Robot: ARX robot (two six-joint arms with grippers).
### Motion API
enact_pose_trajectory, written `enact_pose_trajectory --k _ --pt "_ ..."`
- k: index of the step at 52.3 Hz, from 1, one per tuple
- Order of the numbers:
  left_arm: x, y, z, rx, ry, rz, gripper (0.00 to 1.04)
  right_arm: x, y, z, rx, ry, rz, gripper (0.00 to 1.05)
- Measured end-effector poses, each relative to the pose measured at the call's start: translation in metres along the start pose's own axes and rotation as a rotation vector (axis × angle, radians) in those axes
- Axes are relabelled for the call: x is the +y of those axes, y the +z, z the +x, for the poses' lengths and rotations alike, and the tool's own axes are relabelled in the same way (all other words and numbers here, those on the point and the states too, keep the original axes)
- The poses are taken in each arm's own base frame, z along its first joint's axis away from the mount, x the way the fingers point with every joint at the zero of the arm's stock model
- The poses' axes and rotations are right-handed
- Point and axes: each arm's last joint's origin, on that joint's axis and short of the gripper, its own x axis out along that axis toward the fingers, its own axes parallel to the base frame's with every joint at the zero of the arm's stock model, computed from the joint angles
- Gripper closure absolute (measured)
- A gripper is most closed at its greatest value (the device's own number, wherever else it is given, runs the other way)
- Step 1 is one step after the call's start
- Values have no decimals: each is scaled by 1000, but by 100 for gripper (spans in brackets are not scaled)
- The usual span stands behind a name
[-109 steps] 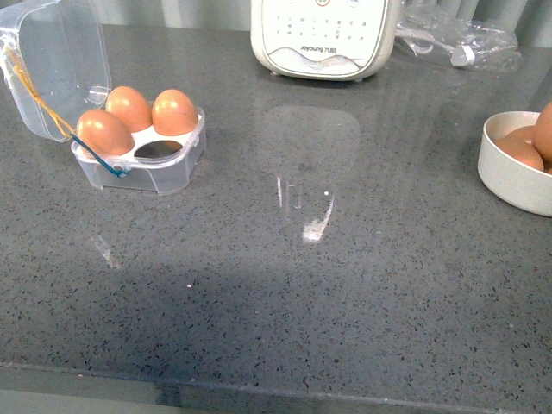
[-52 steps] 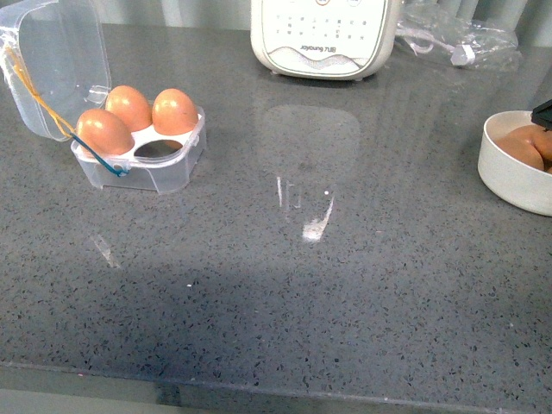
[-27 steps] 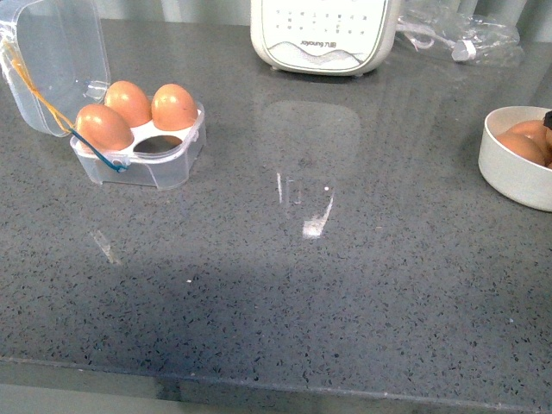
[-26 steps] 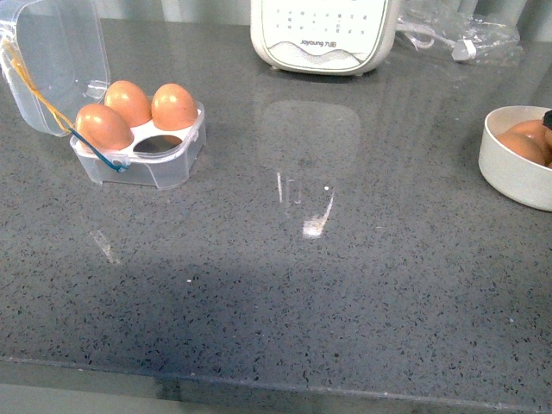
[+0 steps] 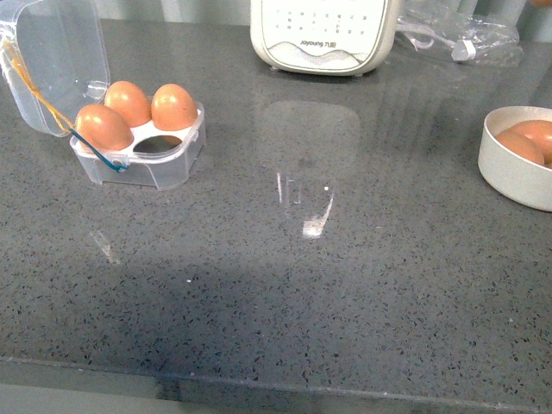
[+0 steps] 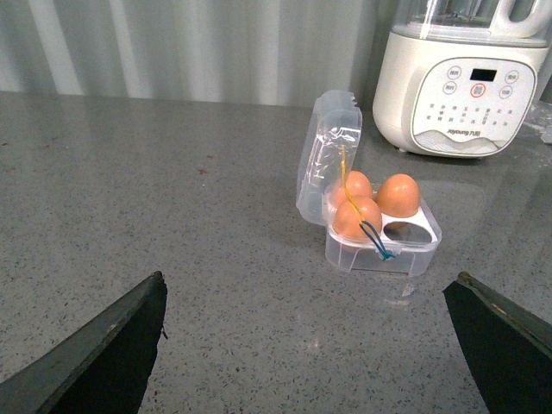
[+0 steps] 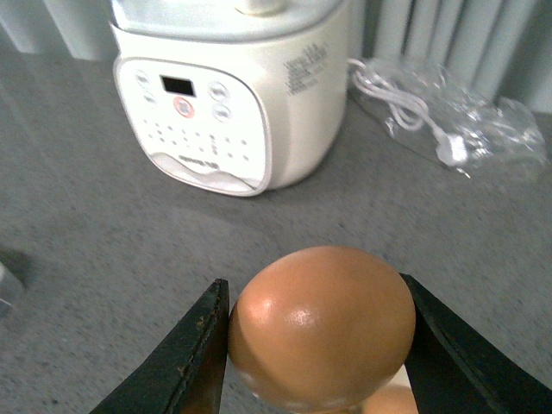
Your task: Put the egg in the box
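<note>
My right gripper (image 7: pixel 317 332) is shut on the egg (image 7: pixel 321 323), a smooth orange-brown one held between both black fingers above the counter; only the egg's underside shows in the front view, at the top right corner. The box (image 5: pixel 142 151) (image 6: pixel 381 246) is a clear plastic case at the far left of the counter, lid (image 5: pixel 53 60) standing open, with three brown eggs (image 5: pixel 129 110) in it and one cell (image 5: pixel 157 145) open. My left gripper (image 6: pixel 319 345) is open, its fingers wide apart, well short of the box and holding nothing.
A round white bowl (image 5: pixel 509 177) with more brown eggs stands at the right edge. A white kitchen appliance (image 5: pixel 323 34) (image 7: pixel 228 95) stands at the back, a bagged cable (image 5: pixel 461 39) (image 7: pixel 435 108) beside it. The counter's front edge (image 5: pixel 276 388) is near.
The top egg has gone from the bowl at the right. A dark fingertip that showed there a second ago has left the front view. The box has not moved.
</note>
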Motion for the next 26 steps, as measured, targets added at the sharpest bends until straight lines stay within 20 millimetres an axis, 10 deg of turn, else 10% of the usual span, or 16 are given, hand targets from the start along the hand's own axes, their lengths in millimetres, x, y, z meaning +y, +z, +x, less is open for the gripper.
enact_pose_trajectory --k 26 --pt "0 0 0 0 0 0 7 147 9 68 12 543 -186 56"
